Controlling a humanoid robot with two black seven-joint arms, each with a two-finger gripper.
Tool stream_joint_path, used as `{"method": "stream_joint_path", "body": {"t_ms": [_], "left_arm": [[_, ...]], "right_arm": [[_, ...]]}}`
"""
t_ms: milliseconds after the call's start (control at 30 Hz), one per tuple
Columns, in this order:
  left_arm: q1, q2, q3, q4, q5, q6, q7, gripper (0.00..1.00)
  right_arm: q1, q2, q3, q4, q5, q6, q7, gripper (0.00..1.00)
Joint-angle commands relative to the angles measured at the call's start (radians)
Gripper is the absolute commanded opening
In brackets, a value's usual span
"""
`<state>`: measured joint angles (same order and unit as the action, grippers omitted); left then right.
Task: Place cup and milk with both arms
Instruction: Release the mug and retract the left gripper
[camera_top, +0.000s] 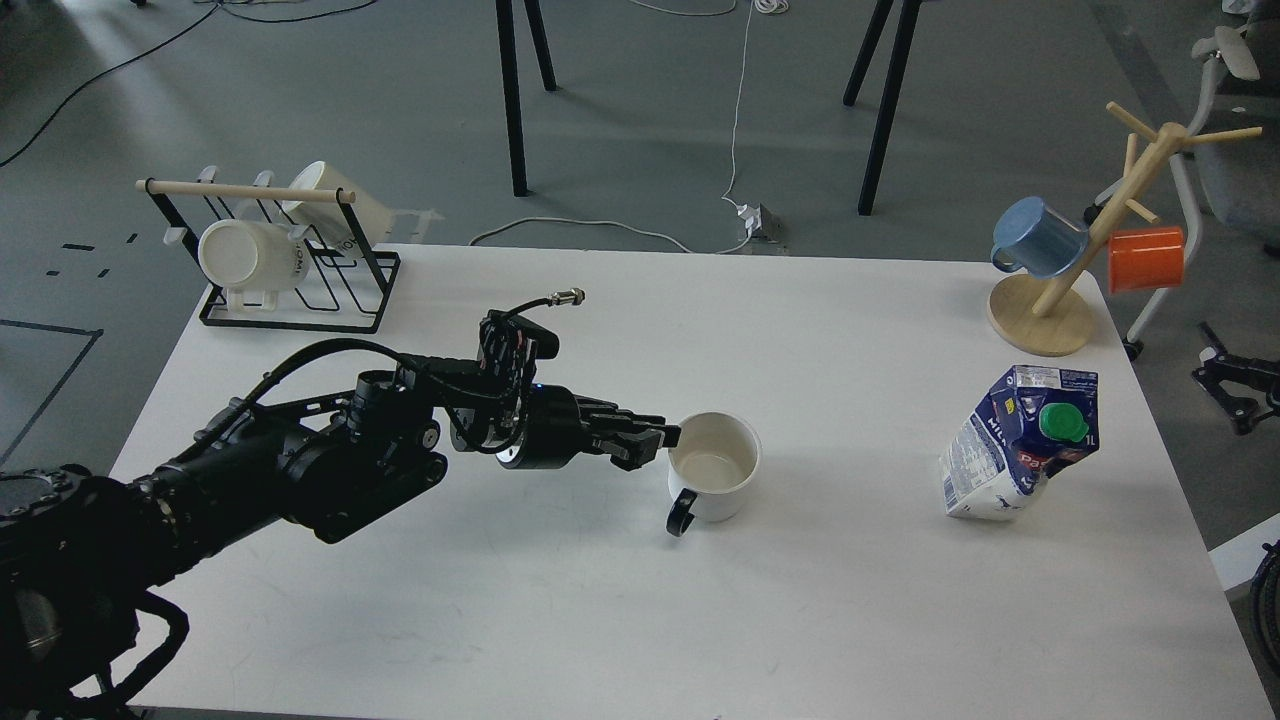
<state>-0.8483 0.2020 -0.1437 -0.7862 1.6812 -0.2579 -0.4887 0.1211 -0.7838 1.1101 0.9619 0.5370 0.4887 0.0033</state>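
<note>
Left gripper beside the empty cup's rim, finger spread unclear; milk well apart.

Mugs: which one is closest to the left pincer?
The cup, white with a black loop handle, upright mid-table beside the left pincer. The other mugs sit on the wire rack and wooden tree.

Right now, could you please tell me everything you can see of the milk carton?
The milk carton is dark blue and white cardboard with printed labels, a slanted top and a round green screw cap. It stands closed, leaning slightly, on the white table near its right edge, in front of the wooden mug tree. Nothing but the table touches it.
</note>
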Motion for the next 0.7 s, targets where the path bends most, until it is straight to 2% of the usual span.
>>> {"method": "stream_joint_path", "body": {"t_ms": [0, 167, 233, 400, 600, 667], "left_arm": [[0.0, 0.011, -0.036, -0.011, -0.015, -0.004, 0.0, 0.33], [0.025, 0.048, -0.201, -0.013, -0.211, -0.067, 0.0, 0.61], [0.026, 0.074, -0.272, -0.01, -0.334, -0.113, 0.0, 0.87], [0.061, 0.192, -0.418, -0.01, -0.742, -0.231, 0.0, 0.95], [0.121, 0.335, -0.433, -0.011, -1.095, -0.231, 0.0, 0.97], [0.14, 0.359, -0.433, -0.013, -1.136, -0.231, 0.0, 0.98]], "right_arm": [[-0.009, -0.003, 0.0, 0.001, 0.003, 0.0, 0.0, 0.99], [-0.063, -0.047, 0.0, 0.006, 0.098, 0.0, -0.003, 0.99], [-0.099, -0.083, 0.0, 0.006, 0.156, 0.0, -0.005, 0.99], [-0.227, -0.106, -0.004, 0.07, 0.227, 0.0, -0.006, 0.99], [-0.435, -0.089, -0.024, 0.368, 0.239, 0.0, -0.006, 1.0], [-0.478, -0.052, -0.033, 0.419, 0.238, 0.0, -0.008, 1.0]]}}
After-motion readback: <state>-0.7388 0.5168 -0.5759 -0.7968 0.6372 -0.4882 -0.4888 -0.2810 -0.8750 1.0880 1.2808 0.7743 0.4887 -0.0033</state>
